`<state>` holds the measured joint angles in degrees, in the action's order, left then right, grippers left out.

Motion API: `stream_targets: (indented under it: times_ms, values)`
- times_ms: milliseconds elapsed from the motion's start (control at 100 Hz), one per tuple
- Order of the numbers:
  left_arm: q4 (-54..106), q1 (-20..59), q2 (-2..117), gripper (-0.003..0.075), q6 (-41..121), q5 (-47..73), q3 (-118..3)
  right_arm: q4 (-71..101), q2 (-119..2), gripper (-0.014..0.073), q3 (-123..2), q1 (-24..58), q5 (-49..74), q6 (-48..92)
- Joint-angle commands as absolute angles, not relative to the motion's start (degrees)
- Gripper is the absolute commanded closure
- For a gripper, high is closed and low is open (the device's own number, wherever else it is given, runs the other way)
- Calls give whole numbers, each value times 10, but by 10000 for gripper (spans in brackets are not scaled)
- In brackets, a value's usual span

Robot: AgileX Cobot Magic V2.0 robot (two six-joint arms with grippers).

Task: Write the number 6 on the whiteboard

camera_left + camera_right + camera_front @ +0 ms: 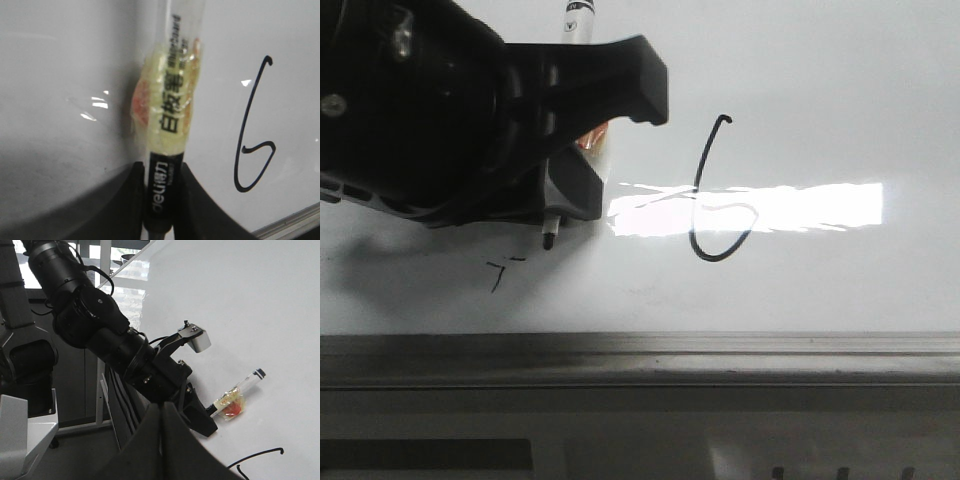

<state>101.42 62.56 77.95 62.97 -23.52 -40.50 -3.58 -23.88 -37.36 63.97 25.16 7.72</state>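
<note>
On the glossy whiteboard (820, 100), a thin curved 6 (718, 195); left jaws grip a taped marker (167, 150).

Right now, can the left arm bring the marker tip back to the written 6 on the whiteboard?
Probably yes. The left gripper holds the marker, its tip near the whiteboard, to the left of the number 6. Only bare board lies between them; the tiny scribble sits lower.
</note>
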Motion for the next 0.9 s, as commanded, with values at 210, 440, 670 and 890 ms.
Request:
stream_targets:
  times_ms: [210,440,670,890]
  values:
    - [1017,599,790,720,629,-320,-404,-36,-242,659,-392,635,201,79]
    - [1017,599,790,398,629,-322,-404,-36,-242,659,-392,635,200,79]
    - [1017,599,790,356,629,-322,-404,-36,-242,659,-392,635,200,79]
    - [1015,599,786,184,629,-325,-404,-36,-242,659,-392,635,200,79]
